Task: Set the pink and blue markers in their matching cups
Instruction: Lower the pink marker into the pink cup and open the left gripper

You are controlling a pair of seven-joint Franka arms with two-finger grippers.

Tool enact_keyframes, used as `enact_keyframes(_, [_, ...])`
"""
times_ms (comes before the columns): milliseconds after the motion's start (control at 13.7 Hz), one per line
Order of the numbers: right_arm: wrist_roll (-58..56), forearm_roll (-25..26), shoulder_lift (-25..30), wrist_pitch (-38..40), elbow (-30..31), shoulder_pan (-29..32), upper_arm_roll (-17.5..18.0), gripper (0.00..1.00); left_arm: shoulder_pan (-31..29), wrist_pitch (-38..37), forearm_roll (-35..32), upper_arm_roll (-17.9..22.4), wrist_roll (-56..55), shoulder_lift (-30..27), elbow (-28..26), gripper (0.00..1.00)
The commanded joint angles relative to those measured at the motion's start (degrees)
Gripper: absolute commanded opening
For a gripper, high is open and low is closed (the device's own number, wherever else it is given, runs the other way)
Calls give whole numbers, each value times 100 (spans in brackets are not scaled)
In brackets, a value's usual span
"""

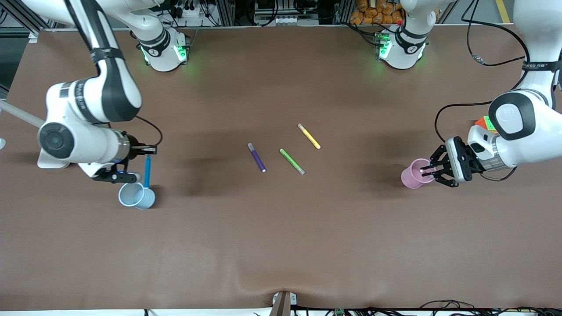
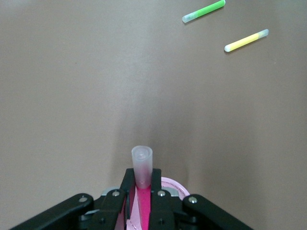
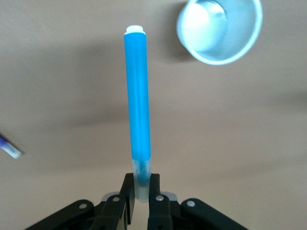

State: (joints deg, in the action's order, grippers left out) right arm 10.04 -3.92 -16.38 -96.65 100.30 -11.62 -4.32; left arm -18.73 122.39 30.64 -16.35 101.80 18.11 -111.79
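My right gripper (image 1: 148, 152) is shut on the grey-capped end of the blue marker (image 1: 147, 172), which hangs over the table just beside the light blue cup (image 1: 137, 195). The right wrist view shows the blue marker (image 3: 137, 96) sticking out from the gripper (image 3: 140, 190), its tip apart from the blue cup (image 3: 219, 28). At the left arm's end of the table, my left gripper (image 1: 428, 170) is shut on the pink marker (image 2: 144, 203) over the mouth of the light pink cup (image 1: 413, 175). Its pale cap (image 2: 142, 165) pokes past the fingertips, and the pink cup's rim (image 2: 175, 185) lies below.
A dark purple marker (image 1: 257, 157), a green marker (image 1: 292, 161) and a yellow marker (image 1: 309, 136) lie mid-table between the cups. A multicoloured cube (image 1: 485, 124) sits by the left arm's wrist. The green marker (image 2: 204, 10) and yellow marker (image 2: 246, 40) also show in the left wrist view.
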Motion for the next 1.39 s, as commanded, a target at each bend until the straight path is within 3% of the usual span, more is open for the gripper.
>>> enact_keyframes(0, [-178,512,-303,549,-536,187,98,0,1,30,21,-8,86,70,35,0])
enact_keyframes(73, [-186,724,-434,847,-721,187,107,0,-8,30,21,-8,60,70,17,1])
enact_keyframes(146, [-282,857,-618,1154,-984,178,107,0,1,13,21,0,8,78,-1,30])
enact_keyframes(219, [-448,945,-803,1427,-1239,195,107,0,-8,-22,30,0,-124,70,-18,99])
enact_keyframes(512, [-2133,1840,-1402,1948,-1847,196,107,0,-8,-250,-250,0,-809,-79,8,100])
enact_keyframes(731, [-3355,2385,-1490,1896,-1909,187,107,0,9,-575,-758,-26,-1685,-421,87,100])
enact_keyframes(950, [-4754,3316,-1499,1843,-1980,12,124,0,71,-1049,-1452,-192,-3082,-668,446,100])
enact_keyframes(1316, [-4880,3924,-1657,1256,-1953,-147,133,0,71,-1508,-1868,-527,-5105,-669,974,100])
